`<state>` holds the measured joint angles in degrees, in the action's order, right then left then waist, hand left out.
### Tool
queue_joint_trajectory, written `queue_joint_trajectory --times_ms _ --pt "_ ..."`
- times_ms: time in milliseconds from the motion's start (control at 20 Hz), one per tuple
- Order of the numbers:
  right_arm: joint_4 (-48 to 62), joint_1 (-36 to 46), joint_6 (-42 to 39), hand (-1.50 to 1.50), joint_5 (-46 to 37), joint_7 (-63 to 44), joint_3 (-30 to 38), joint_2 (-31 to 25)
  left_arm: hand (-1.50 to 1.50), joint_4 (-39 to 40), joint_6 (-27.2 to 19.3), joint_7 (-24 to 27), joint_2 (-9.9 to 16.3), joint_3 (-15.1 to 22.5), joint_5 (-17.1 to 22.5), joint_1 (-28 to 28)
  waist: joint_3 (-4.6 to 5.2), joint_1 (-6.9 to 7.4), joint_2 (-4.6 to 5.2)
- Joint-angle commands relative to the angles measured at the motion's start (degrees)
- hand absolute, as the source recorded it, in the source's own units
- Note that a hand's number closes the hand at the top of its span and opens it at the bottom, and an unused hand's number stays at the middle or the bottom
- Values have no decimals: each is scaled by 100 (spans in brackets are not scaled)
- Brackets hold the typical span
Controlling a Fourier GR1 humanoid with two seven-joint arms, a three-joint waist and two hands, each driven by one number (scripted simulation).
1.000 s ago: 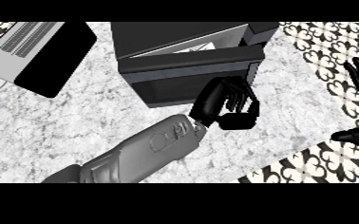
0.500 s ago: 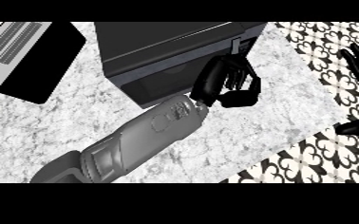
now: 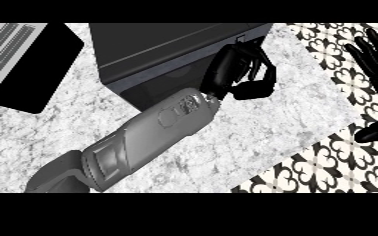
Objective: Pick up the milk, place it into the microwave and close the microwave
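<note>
The dark microwave (image 3: 170, 45) stands at the back middle of the marble counter (image 3: 244, 130). Its front door (image 3: 159, 77) lies flush with the body. My left hand (image 3: 240, 72) sits against the door's right end, at the microwave's front right corner, with its fingers curled and nothing seen inside them. The grey left forearm (image 3: 148, 135) runs up from the lower left. My right hand (image 3: 365, 50) rests at the right edge, fingers up and straight. The milk is not visible in this view.
A black flat panel (image 3: 40, 75) with a grey ribbed part (image 3: 18, 40) lies at the back left. The counter's right edge (image 3: 295, 152) runs diagonally, with patterned tile floor (image 3: 325, 167) beyond it.
The microwave door has swung from partly open to flush with the body. My left hand followed its right end inward. The right hand now shows higher at the right edge.
</note>
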<state>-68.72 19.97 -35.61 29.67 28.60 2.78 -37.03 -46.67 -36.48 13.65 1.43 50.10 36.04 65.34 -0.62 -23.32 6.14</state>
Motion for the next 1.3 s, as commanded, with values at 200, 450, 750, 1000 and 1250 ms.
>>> queue_joint_trajectory --times_ms 200,450,750,1000,1250 --pt "-741 269 -1069 150 -24 147 -502 -213 150 309 -55 16 -136 -75 191 240 -21 -80 3" --pt "-1193 346 -1177 150 136 -65 -676 -246 150 360 -102 33 -135 -64 273 280 -23 -189 -9" --pt "-1597 313 -1179 150 326 -299 -825 -226 150 337 -259 78 -132 -34 352 222 -33 -331 11" --pt "-1908 266 -1182 150 419 -502 -951 -242 150 331 -403 158 -130 -8 353 194 -28 -383 14" --pt "-2171 209 -1164 150 574 -613 -967 -240 150 305 -530 159 -128 -16 412 165 -33 -460 1"
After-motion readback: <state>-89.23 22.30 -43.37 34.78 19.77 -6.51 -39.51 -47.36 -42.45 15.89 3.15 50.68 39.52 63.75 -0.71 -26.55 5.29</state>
